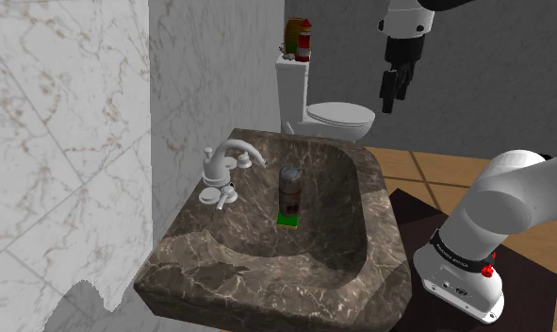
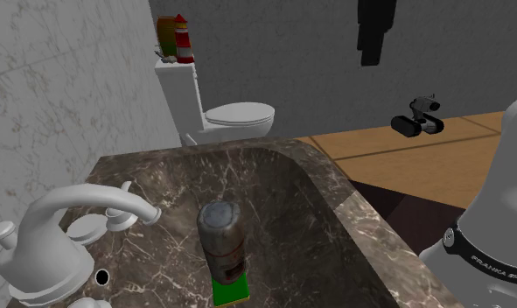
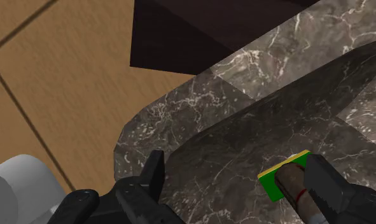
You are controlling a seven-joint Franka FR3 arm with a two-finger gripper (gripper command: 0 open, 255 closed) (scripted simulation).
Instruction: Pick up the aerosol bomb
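Observation:
The aerosol can (image 1: pixel 288 193) is a dull brown-grey cylinder with a grey top, on a green and yellow sponge. It stands upright in the basin of the dark marble sink (image 1: pixel 380 179). The second exterior view has the can (image 2: pixel 223 245) close up, just right of the tap. My gripper (image 1: pixel 391 94) hangs high in the air, above the sink's far right corner and well clear of the can. In the wrist view its fingers stand apart, so the gripper (image 3: pixel 237 159) is open with nothing between them. The can (image 3: pixel 291 181) lies far below, beside one fingertip (image 3: pixel 320 175).
A white tap (image 1: pixel 224 160) with handles sits on the sink's left rim. A white toilet (image 1: pixel 337 115) stands behind the sink, with bottles (image 1: pixel 300 40) on its tank. A marbled wall runs along the left. A small wheeled device (image 2: pixel 416 116) sits on the wood floor.

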